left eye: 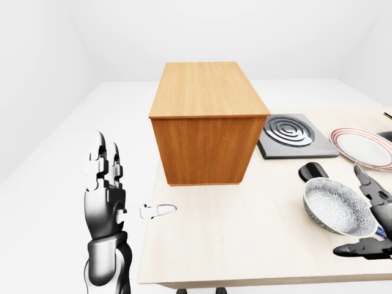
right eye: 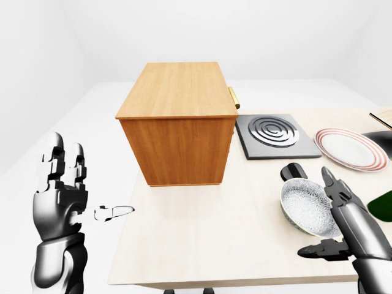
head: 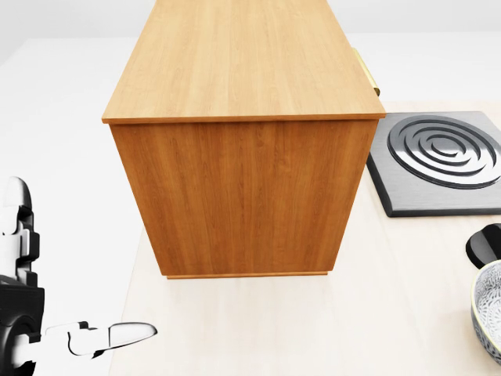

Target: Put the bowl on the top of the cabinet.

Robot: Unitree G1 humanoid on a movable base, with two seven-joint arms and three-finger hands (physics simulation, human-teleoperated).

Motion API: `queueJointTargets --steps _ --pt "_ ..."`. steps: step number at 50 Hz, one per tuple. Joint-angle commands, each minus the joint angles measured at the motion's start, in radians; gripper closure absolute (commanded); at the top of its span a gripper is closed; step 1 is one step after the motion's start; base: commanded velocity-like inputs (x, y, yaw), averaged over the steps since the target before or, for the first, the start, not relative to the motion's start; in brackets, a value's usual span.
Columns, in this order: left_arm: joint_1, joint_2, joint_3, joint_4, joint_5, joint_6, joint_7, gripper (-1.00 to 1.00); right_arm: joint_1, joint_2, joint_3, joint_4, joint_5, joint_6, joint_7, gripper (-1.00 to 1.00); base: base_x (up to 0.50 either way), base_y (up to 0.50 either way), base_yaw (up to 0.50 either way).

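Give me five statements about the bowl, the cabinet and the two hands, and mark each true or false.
1. The bowl already sits on the cabinet. False: it is down at the table's level, in the right hand, tilted.
2. The cabinet's top is bare. True.
3. The left hand holds the bowl. False: it is open and empty, off the table's left edge in the right-eye view.
4. A striped plate lies right of the burner in the right-eye view. True.
5. The burner stands on top of the cabinet. False: it lies on the table beside the cabinet.
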Motion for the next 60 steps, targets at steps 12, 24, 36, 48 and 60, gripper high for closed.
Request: queueJointTargets --steps 12,24,36,48,60 --pt "0.001 0.001 -0.002 -0.006 -0.001 0.000 -0.003 -1.00 0.034 0.018 0.050 0.128 -0.080 0.000 -0.065 -1.00 0.00 0.00 0.00" --pt "0.006 0.001 -0.007 -0.001 0.002 0.000 -0.006 -1.00 0.036 0.003 0.071 0.215 -0.106 0.000 -0.124 -1.00 0.00 0.00 0.00" --pt "0.011 0.002 -0.010 0.006 0.001 0.000 -0.007 -1.00 0.043 -0.006 0.108 0.273 -0.134 0.000 -0.170 -1.00 0.00 0.00 0.00" --pt "0.004 0.002 -0.009 0.005 0.005 0.000 -0.003 -1.00 0.044 -0.011 0.137 0.304 -0.161 0.000 -0.195 -1.00 0.00 0.00 0.00" --pt "0.004 0.004 -0.013 0.005 0.006 0.000 -0.006 -1.00 0.050 -0.012 0.172 0.350 -0.193 0.000 -0.233 -1.00 0.00 0.00 0.00"
